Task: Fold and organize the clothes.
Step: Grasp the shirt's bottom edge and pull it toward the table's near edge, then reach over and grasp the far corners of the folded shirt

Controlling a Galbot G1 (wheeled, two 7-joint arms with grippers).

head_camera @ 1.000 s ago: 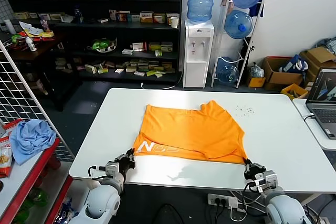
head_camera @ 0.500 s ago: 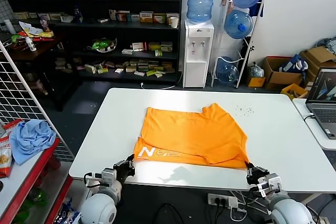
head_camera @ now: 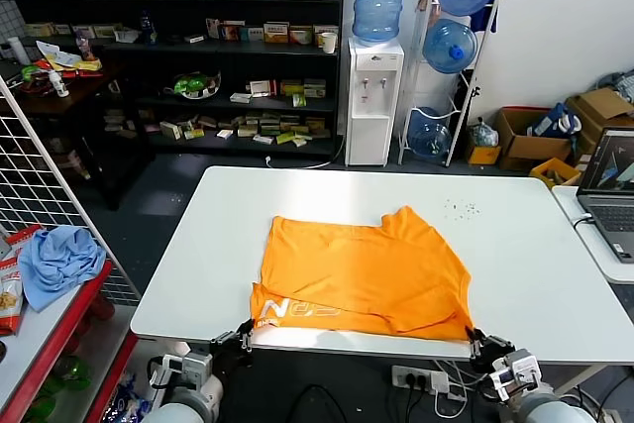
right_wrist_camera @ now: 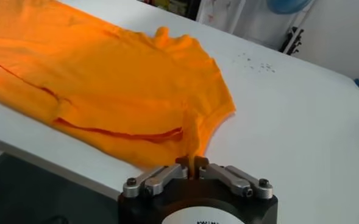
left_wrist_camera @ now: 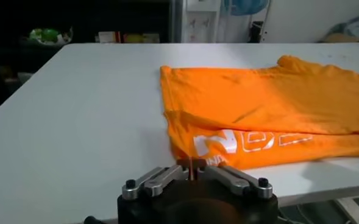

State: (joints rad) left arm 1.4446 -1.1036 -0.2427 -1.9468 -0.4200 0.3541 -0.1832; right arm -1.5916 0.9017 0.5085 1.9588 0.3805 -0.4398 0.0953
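Observation:
The orange T-shirt [head_camera: 362, 272] lies folded on the white table [head_camera: 535, 274], its near edge with white lettering [head_camera: 297, 309] at the table's front edge. My left gripper [head_camera: 243, 336] is shut on the shirt's near left corner, just off the front edge; the left wrist view shows the fabric [left_wrist_camera: 258, 115] pinched between its fingers [left_wrist_camera: 191, 167]. My right gripper [head_camera: 477, 342] is starting to open at the near right corner; the right wrist view shows the shirt [right_wrist_camera: 106, 79] still between its fingers [right_wrist_camera: 194, 165].
A laptop [head_camera: 609, 190] sits on a side table at right. A red rack at left holds a light blue cloth [head_camera: 57, 260]. Shelves, a water dispenser [head_camera: 374, 96] and boxes stand behind the table.
Both grippers have pulled the shirt's near corners toward me, dragging the whole shirt to the table's front edge. The grippers now sit just off the edge.

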